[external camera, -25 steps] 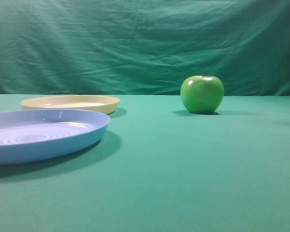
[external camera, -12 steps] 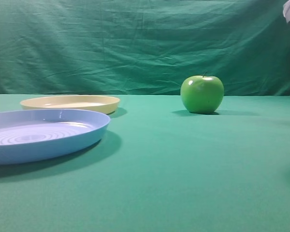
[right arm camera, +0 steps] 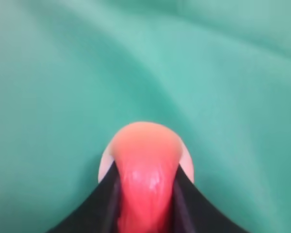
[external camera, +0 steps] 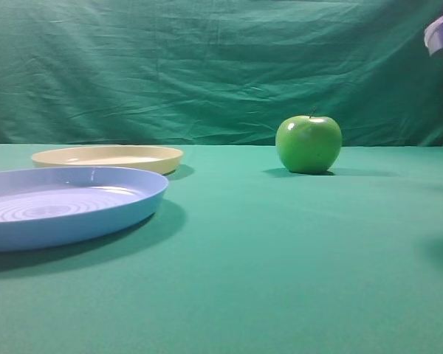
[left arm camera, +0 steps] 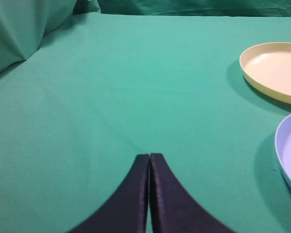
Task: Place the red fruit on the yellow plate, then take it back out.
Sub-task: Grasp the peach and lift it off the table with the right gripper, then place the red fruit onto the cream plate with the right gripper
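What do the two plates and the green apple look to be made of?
Yellow plate: likely plastic, smooth, matte cream, thin moulded rim. Blue plate: likely plastic, slightly glossy, moulded concentric rings. Green apple: very shiny, bright highlights; possibly an artificial plastic fruit, though unconfirmed.

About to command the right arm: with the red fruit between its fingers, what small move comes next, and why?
Probably carry it left toward the yellow plate. The right gripper looks shut on the red fruit, high over the green cloth, and the yellow plate sits empty far left.
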Robot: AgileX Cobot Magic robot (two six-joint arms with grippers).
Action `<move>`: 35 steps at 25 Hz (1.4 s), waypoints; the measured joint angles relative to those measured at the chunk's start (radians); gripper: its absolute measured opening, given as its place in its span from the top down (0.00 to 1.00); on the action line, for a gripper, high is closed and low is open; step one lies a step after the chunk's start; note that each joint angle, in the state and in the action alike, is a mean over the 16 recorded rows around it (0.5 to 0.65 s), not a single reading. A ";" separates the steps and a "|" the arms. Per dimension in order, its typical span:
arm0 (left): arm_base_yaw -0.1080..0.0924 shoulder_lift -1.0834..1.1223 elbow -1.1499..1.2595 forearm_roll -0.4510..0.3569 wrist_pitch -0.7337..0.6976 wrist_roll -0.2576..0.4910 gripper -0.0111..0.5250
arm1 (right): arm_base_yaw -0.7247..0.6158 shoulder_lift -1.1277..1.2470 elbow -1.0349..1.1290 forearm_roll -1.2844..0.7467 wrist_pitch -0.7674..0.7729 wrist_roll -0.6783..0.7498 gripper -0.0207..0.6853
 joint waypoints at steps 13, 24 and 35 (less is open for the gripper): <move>0.000 0.000 0.000 0.000 0.000 0.000 0.98 | 0.262 0.228 -0.614 0.030 0.049 -0.099 0.73; 0.000 0.000 0.000 0.000 0.000 0.000 0.98 | 0.393 0.587 -0.884 0.118 -0.052 -0.219 0.73; 0.000 0.000 0.000 0.000 0.000 0.000 0.98 | 0.411 0.756 -0.908 0.141 -0.221 -0.250 0.46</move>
